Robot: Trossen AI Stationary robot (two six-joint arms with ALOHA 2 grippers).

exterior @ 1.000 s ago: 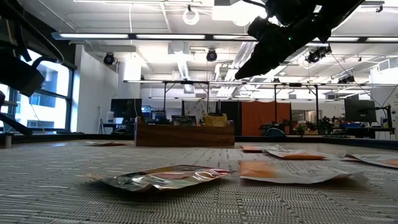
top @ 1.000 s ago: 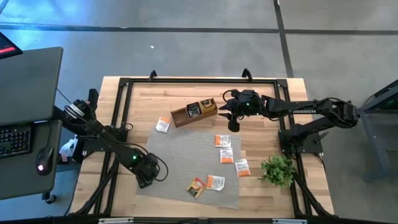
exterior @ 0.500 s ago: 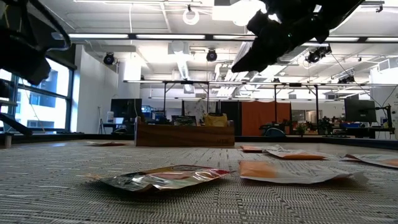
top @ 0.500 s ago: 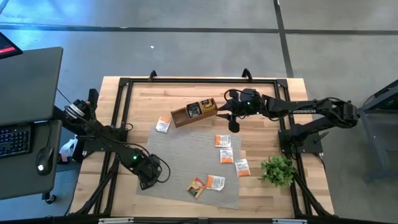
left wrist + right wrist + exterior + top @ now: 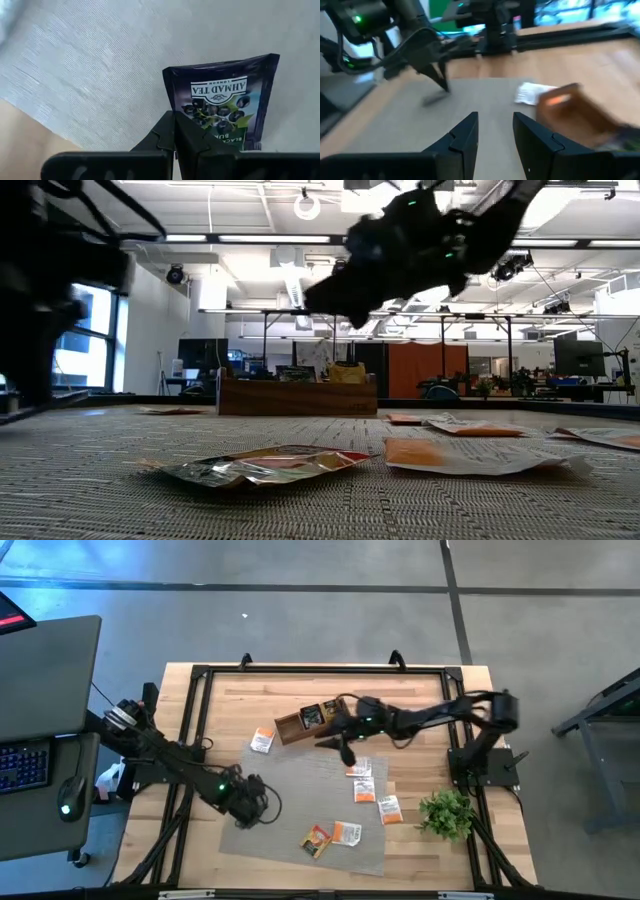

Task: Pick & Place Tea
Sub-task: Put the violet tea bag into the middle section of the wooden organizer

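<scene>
Black tea sachet (image 5: 220, 107) | pinched in left gripper (image 5: 175, 131)

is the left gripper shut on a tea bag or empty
Shut on one: the left gripper pinches the dark purple tea-bag sachet over the grey woven mat.

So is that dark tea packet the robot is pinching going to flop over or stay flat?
Probably mostly flat. The dark tea sachet sticks out about level from the shut left gripper without drooping, so it looks fairly stiff. It's thin, so likely very light. The glossy wrapper might be a bit slippery.
</scene>
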